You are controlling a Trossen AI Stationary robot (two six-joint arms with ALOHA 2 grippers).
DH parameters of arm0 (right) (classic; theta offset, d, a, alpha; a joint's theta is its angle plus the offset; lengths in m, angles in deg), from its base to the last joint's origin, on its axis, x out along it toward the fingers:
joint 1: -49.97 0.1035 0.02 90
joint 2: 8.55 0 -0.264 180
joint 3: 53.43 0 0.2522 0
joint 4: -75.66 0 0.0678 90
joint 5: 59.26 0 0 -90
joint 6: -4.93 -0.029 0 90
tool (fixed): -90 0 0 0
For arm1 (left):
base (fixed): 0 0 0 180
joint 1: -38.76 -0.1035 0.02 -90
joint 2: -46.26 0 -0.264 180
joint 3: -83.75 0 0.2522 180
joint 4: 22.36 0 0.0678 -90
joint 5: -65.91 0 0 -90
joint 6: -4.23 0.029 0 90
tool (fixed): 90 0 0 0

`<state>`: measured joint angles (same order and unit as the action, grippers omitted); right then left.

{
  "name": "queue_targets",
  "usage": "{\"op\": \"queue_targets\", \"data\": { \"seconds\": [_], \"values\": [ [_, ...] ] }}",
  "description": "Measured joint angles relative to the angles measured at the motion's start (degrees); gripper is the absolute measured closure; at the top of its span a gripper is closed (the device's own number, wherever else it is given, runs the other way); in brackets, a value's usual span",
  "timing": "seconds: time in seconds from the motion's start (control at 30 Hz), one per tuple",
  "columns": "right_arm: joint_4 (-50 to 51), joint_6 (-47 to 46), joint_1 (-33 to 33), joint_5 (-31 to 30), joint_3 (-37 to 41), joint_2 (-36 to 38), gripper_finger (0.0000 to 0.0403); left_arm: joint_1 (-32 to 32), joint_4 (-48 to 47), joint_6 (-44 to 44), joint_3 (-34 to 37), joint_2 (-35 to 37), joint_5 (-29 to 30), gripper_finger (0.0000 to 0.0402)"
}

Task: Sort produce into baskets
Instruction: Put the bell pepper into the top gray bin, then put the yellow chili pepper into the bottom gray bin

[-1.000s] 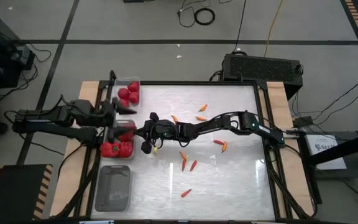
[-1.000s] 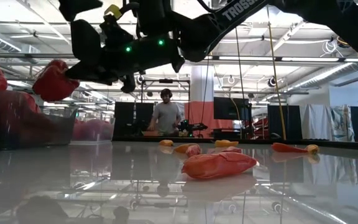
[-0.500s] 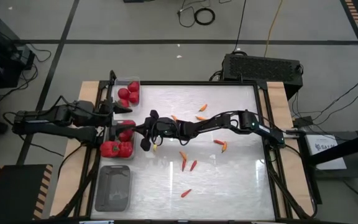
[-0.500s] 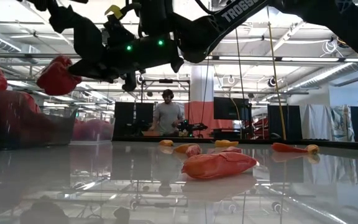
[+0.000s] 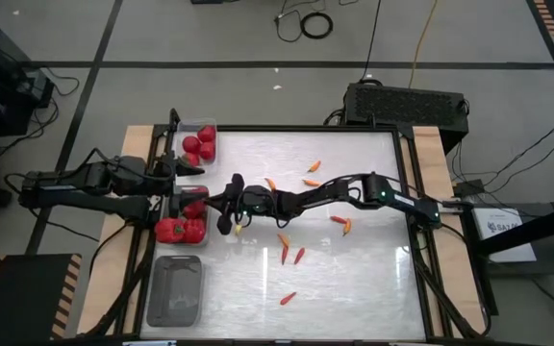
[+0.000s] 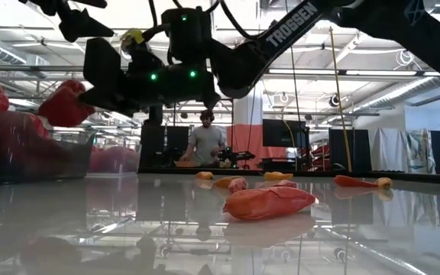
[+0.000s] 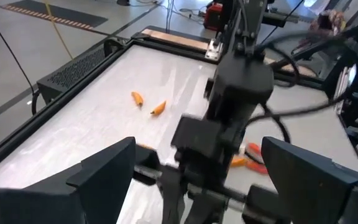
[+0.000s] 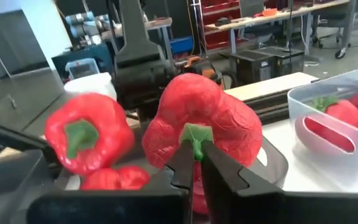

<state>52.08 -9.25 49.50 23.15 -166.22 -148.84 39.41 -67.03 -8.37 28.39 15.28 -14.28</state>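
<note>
My right gripper point(image 5: 203, 201) reaches across the table and is shut on a red bell pepper point(image 8: 204, 121), held above the grey basket point(image 5: 159, 221) at the table's left edge. The pepper shows in the low view point(image 6: 62, 104) clear of the basket. Other bell peppers point(image 8: 89, 134) lie in that basket. My left gripper point(image 7: 197, 180) is open and empty beside the basket, just to the far side of the held pepper. Tomatoes point(image 5: 198, 144) lie in the small clear tray. Several chili peppers point(image 5: 299, 255) lie on the table top. My right gripper pinches the bell pepper's green stem point(image 8: 195, 138) between its two fingers. The fingers come roughly level from the table's right side. The pepper's body hangs beyond the fingertips, lifted clear above the basket.
A second grey basket point(image 5: 174, 288) stands at the near left with nothing in it. Chili peppers are scattered over the table's middle point(image 6: 270, 202) and far part point(image 5: 313, 166). A black box point(image 5: 407, 101) stands behind the far edge. A person point(image 6: 203, 143) stands beyond the table.
My right gripper has kept its hold on the pepper and sunk a little over the grey basket. My left gripper has drawn back a little toward the table's far edge, still open.
</note>
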Motion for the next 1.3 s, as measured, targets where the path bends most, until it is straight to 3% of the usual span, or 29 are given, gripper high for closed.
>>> {"op": "queue_targets", "data": {
  "seconds": [0.37, 0.73, 0.9, 1.1, 1.3],
  "values": [
    [-1.9, -2.1, -0.2, 0.1, 0.0, -3.3, 0.0374, 0.0, -0.1, -0.4, 0.0, -2.6, 1.4, 0.0049],
    [2.0, -0.3, -0.6, 0.4, 0.0, -1.3, 0.0273, 0.0, -0.1, -0.4, 0.0, -5.3, 1.4, 0.0049],
    [17.1, 2.0, -0.7, 0.5, 0.0, 4.6, 0.0234, 0.0, -1.7, -0.4, 0.0, -5.3, 1.4, 0.0049],
    [45.9, 3.2, -0.7, 0.5, 0.0, 14.9, 0.0216, 0.0, -2.1, -0.7, 0.0, -5.3, 1.0, 0.0049],
    [75.2, 0.6, -0.3, 0.7, 0.0, 24.4, 0.0216, 0.0, -1.9, -6.2, 0.0, -5.3, 1.0, 0.0049]
  ]
}}
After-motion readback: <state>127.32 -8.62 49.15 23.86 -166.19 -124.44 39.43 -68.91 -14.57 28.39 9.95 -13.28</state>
